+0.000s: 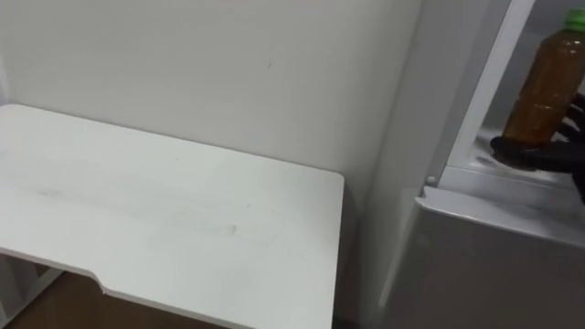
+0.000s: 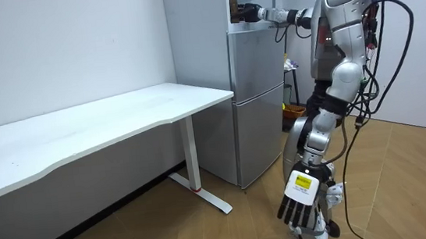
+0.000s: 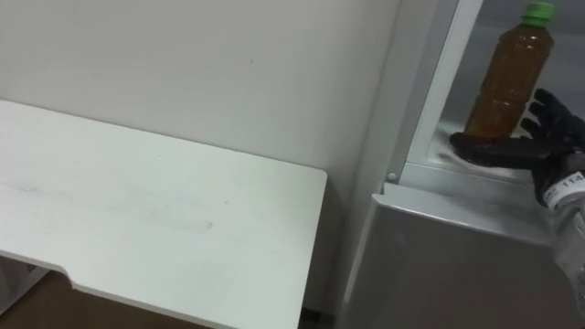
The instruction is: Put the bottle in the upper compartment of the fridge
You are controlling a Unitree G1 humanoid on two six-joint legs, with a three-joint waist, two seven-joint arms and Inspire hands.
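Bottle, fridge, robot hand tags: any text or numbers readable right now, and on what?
One thing readable:
Bottle: no label or print visible.
Fridge: no marks visible.
Yellow tag on the left robot hand: dark print, too small to read.
White tag by the right robot hand: reads "114".

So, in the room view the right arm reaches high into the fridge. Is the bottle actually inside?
Observer: Yes. The bottle is upright inside the upper fridge.
Operator: Is the robot hand gripping it?
Observer: I can't tell. The right robot hand is at the bottle's base and partly covers it.
Operator: Is the bottle closed?
Observer: Yes, the green cap is on, with brown liquid below it.
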